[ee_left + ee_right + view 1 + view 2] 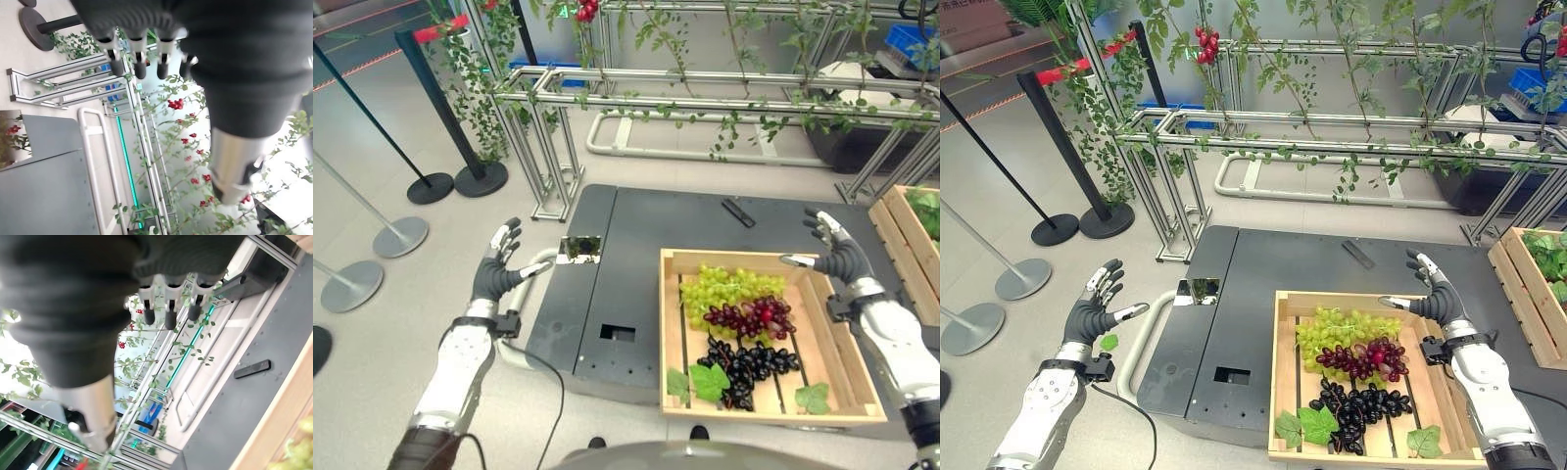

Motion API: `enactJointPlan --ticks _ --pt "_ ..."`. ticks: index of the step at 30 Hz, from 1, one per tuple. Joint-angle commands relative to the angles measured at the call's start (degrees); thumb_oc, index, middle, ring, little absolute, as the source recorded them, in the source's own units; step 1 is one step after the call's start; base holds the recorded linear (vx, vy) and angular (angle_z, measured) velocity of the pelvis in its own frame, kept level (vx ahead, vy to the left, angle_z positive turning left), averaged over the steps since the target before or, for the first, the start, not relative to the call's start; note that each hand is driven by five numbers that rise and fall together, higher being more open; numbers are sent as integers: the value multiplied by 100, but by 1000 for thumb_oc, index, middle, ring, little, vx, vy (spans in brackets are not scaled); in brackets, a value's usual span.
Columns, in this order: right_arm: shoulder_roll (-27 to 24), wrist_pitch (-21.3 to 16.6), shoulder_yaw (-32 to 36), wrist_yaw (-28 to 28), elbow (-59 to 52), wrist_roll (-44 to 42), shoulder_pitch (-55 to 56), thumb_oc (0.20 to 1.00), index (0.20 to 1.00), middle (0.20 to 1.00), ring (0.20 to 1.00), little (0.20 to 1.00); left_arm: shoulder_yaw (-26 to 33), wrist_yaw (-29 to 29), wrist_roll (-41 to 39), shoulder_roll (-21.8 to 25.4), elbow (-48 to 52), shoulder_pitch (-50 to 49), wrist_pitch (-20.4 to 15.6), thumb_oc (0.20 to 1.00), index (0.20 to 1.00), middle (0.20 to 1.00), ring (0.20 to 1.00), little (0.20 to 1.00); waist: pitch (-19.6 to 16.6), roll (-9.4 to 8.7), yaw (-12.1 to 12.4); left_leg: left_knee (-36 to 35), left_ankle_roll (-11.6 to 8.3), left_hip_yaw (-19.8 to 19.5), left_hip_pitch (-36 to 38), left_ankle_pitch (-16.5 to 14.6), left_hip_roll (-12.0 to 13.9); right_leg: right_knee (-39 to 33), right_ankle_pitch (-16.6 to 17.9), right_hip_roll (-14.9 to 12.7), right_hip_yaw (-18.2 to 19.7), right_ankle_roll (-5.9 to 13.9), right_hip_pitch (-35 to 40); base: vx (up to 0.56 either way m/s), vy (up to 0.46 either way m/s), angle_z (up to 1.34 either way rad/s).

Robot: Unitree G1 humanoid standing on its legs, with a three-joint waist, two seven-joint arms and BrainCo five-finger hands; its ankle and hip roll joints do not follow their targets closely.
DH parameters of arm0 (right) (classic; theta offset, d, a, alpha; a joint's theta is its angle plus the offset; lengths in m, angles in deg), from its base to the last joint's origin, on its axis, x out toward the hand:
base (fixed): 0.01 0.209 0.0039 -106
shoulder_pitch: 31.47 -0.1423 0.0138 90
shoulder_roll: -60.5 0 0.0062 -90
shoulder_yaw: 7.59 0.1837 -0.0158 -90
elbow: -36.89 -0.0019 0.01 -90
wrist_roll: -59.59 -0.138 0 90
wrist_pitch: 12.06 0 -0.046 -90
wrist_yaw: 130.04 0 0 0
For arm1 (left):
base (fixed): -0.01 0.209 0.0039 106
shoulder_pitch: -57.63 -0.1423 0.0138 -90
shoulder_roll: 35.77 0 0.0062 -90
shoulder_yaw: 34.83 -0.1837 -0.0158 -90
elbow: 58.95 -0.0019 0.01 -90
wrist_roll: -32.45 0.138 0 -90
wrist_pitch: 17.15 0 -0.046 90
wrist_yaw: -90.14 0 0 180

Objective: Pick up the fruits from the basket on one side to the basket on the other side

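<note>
both hands (499, 269) (837, 253) open, grapes (739, 318) in crate (842, 372).

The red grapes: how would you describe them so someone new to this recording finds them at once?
On the dark platform stands a wooden crate in front of the robot's right hand. Three grape bunches lie in it in a row; the red grapes are the middle one. Green grapes lie on the far side, black grapes on the near side.

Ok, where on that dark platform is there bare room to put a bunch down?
The dark platform is bare left of the wooden crate, up to the square cutout, and behind the crate around the black bar. The crate itself is crowded with green grapes, red grapes and black grapes.
</note>
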Motion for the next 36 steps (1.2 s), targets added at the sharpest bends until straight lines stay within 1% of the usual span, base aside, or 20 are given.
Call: enactJointPlan --ticks 1,2,3,4,6,8,10,11,13,14,16,17,19,20,22,28,30,31,36 --pt "-375 -287 86 -135 -289 301 -194 1000 1000 1000 1000 1000 351 -37 296 304 38 209 -231 1000 1000 1000 1000 1000 -105 -313 -35 -1 -15 25 -49 -113 2 64 -388 -187 -87 451 366 0 0 0" --pt "-413 -266 65 -116 -252 312 -201 1000 1000 1000 1000 1000 351 -40 327 326 46 193 -229 1000 1000 1000 1000 1000 -92 -320 -34 -1 -15 23 -55 -109 4 64 -385 -183 -86 450 357 0 0 0" --pt "-602 -250 20 -88 -262 553 -239 1000 1000 1000 1000 1000 377 -20 324 353 44 171 -217 1000 1000 1000 1000 1000 -52 -334 -27 -1 -17 24 -80 -99 2 64 -373 -181 -72 449 321 0 0 0" --pt "-604 -251 14 -89 -258 557 -246 1000 1000 1000 1000 1000 382 -19 323 349 45 169 -217 1000 1000 1000 1000 1000 -53 -331 -30 -1 -17 25 -82 -99 2 64 -372 -181 -71 449 318 0 0 0" --pt "-834 -251 -89 -108 -169 818 -325 1000 1000 1000 1000 1000 386 -21 290 397 46 191 -229 1000 1000 1000 1000 1000 18 -348 -15 -1 -17 16 -153 -70 -1 64 -349 -180 -59 451 248 -50 -12 1" --pt "-1311 -210 -306 -56 -193 1521 -469 1000 1000 1000 1000 1000 387 -18 260 479 52 216 -228 1000 1000 1000 1000 1000 137 -380 6 16 -20 -5 -270 -30 -8 64 -305 -180 -51 455 134 -88 -21 1" --pt "-1655 -163 -471 -109 -183 2058 -630 1000 1000 1000 1000 1000 380 -44 243 527 65 271 -230 1000 1000 1000 1000 1000 262 -388 15 44 -22 -41 -444 19 -2 101 -258 -180 -48 454 -36 -130 -25 3" --pt "-1763 -138 -575 -110 -157 2195 -735 1000 1000 1000 1000 1000 344 -72 230 569 73 335 -236 1000 1000 1000 1000 1000 345 -391 28 56 -25 -58 -528 48 -7 134 -236 -181 -53 453 -127 -141 -25 1" --pt "-1895 -98 -791 -111 -111 2184 -1044 1000 1000 1000 1000 1000 291 -148 182 661 90 503 -240 1000 1000 1000 1000 1000 532 -392 38 91 -24 -115 -775 130 3 340 -246 -197 -44 436 -431 -139 -24 1" --pt "-1896 -98 -801 -112 -105 2183 -1056 1000 1000 1000 1000 1000 295 -148 182 661 89 502 -241 1000 1000 1000 1000 1000 525 -392 33 94 -24 -116 -785 130 3 347 -249 -198 -44 436 -443 -184 -12 1" --pt "-2099 -77 -1039 -79 -155 2114 -1395 1000 1000 1000 1000 1000 310 -319 69 746 166 758 -285 1000 1000 1000 1000 1000 898 -359 63 291 -3 -197 -1265 202 -9 808 -295 -235 -22 391 -1048 -215 -13 9" --pt "-2103 -78 -1049 -78 -148 2111 -1415 1000 1000 1000 1000 1000 315 -320 69 743 162 766 -286 1000 1000 1000 1000 1000 891 -360 57 311 -3 -198 -1294 197 -12 837 -306 -240 -20 391 -1081 -127 -19 12" --pt "-2234 -88 -1130 -70 -168 2095 -1524 1000 1000 1000 1000 1000 362 -399 -13 755 232 850 -313 1000 1000 1000 1000 1000 1045 -353 60 465 9 -232 -1543 205 -21 1057 -341 -263 1 385 -1356 -102 -14 6" --pt "-2345 -82 -1177 -48 -212 2105 -1611 1000 1000 1000 1000 1000 426 -477 -29 763 323 911 -314 1000 1000 1000 1000 1000 1208 -349 70 665 3 -262 -1796 205 -47 1263 -391 -269 2 390 -1586 -111 -17 6" --pt "-2382 -90 -1174 -64 -206 2117 -1639 1000 1000 1000 1000 1000 459 -511 -14 771 346 950 -323 1000 1000 1000 1000 1000 1242 -348 58 775 0 -284 -1930 188 -62 1368 -429 -282 -1 391 -1707 -60 -23 2" --pt "-2580 -98 -1210 -128 -197 2228 -1740 1000 1000 1000 1000 1000 508 -785 9 805 440 1280 -364 1000 1000 1000 1000 1000 1633 -356 52 1278 -37 -356 -2540 126 -108 1934 -538 -338 54 351 -2345 -63 -33 8" --pt "-2580 -102 -1219 -132 -189 2228 -1753 1000 1000 1000 1000 1000 509 -787 9 805 438 1285 -363 1000 1000 1000 1000 1000 1628 -357 51 1292 -37 -355 -2557 121 -110 1950 -544 -341 57 351 -2364 -39 -21 8" --pt "-2589 -100 -1191 -165 -195 2201 -1769 1000 1000 1000 1000 1000 529 -856 25 821 506 1350 -365 1000 1000 1000 1000 1000 1753 -354 46 1349 -48 -363 -2688 129 -109 2032 -552 -353 80 343 -2522 -62 -30 4" --pt "-2477 -92 -1274 -250 -156 2191 -1927 1000 1000 1000 1000 1000 491 -1005 -96 796 446 1608 -408 1000 1000 1000 1000 1000 1968 -339 53 1495 -67 -379 -2943 134 -111 2219 -571 -369 87 337 -2818 -60 -25 6"
